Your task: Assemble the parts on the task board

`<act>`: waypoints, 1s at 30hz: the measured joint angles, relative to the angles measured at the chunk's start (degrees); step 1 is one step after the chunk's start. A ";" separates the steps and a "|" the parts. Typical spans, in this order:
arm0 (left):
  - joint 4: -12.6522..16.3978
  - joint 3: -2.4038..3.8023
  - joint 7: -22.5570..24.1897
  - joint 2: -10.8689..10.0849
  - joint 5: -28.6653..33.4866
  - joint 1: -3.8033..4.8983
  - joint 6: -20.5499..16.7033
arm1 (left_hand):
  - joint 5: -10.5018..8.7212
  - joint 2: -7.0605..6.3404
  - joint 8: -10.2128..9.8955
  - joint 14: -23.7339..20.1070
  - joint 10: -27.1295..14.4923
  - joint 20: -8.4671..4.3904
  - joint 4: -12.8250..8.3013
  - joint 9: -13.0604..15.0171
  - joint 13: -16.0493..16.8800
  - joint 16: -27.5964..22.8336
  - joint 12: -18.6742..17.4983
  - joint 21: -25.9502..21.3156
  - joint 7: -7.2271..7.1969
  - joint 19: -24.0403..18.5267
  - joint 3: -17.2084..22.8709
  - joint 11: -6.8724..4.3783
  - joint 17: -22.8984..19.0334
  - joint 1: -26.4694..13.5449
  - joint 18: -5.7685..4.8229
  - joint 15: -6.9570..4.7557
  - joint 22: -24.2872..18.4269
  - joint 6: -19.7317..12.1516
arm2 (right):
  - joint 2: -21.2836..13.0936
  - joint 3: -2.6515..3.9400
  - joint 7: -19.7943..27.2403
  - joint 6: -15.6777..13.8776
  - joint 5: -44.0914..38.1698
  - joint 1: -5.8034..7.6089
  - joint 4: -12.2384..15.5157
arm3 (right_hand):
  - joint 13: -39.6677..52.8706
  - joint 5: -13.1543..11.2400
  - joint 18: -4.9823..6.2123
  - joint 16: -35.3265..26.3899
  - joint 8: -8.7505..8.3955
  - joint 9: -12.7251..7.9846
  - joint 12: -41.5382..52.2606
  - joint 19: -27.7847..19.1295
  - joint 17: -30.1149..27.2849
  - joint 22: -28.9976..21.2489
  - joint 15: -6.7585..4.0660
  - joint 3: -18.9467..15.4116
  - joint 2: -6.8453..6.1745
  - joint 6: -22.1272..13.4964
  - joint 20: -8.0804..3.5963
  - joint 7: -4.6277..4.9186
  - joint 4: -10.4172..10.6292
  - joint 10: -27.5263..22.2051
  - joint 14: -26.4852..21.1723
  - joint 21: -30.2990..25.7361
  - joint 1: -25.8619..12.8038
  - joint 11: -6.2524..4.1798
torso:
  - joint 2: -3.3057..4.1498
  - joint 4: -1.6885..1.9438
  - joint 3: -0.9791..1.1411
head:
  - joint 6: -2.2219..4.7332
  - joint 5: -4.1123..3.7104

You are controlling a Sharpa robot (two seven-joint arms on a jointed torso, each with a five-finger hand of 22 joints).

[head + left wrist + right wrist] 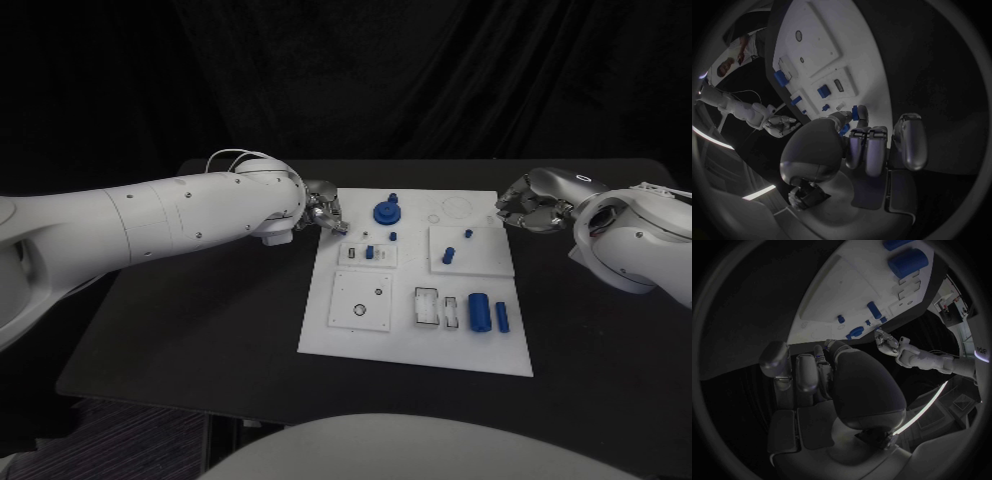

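The white task board (411, 335) lies mid-table. On it a round blue gear (387, 212) sits near the far edge, two blue pegs (447, 255) stand on the right raised plate, and two blue blocks (488, 314) lie near the front right. My left hand (320, 213) hovers at the board's far left corner with its fingers curled in and a small blue piece in them. In the left wrist view the gear (855, 112) shows just past the fingertips (873, 145). My right hand (529, 207) hangs off the far right corner, fingers curled, holding nothing visible.
A small raised plate (369, 254) holds a short blue piece, and a square plate with a hole (361, 300) lies near the front left. An open slot (427, 306) is beside the blocks. Black table (202, 320) surrounds the board.
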 measured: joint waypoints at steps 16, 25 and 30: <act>9.52 -0.01 -2.75 -5.63 8.03 0.00 -2.33 | -0.77 -0.83 0.00 0.00 0.00 -0.12 -0.47 0.58 0.00 0.00 0.00 0.00 0.22 -0.11 2.81 0.00 0.00 -0.67 0.00 0.00 0.04 0.19 | -0.40 -0.01 -0.32 0.17 0.00 -0.09 -0.15 | 0.00 0.00 0.00 -0.22 0.00 -0.03 -0.25 -0.41 -0.12 0.04 0.00 0.00 0.00 0.00 0.00 0.00 0.00 -0.21 0.00 -0.25 0.00 -0.21 | -0.14 0.03 0.08 | 0.00 -0.08; 9.39 -0.01 -3.76 -5.13 9.81 0.00 -2.31 | -1.03 -0.83 0.00 0.00 0.00 -0.28 -0.38 0.52 0.00 0.00 0.00 -0.29 0.24 -0.28 3.06 0.00 -0.01 -0.68 0.00 0.00 0.04 0.18 | -0.40 -0.01 -0.35 0.18 0.00 -0.27 -0.15 | 0.00 0.00 0.01 -0.22 0.00 -0.03 -0.24 -0.41 -0.12 0.04 0.00 0.00 0.00 0.00 0.00 0.00 0.00 -0.21 0.00 -0.25 0.00 -0.21 | -0.18 0.00 0.04 | 0.00 -0.02; 8.96 -0.01 -3.86 -4.48 10.31 -0.04 -2.29 | -1.12 -0.83 0.00 0.00 0.00 -0.32 -0.39 0.51 0.00 0.00 0.00 -0.29 0.25 -0.32 3.05 0.00 -0.01 -0.68 0.00 0.00 0.03 0.18 | -0.40 -0.01 -0.36 0.18 0.00 -0.36 -0.14 | 0.00 0.00 0.00 -0.22 0.00 -0.03 -0.24 -0.41 -0.12 0.03 0.00 0.00 0.00 0.00 0.00 0.00 0.00 -0.21 0.00 -0.25 0.00 -0.21 | -0.12 0.03 -0.07 | 0.00 -0.16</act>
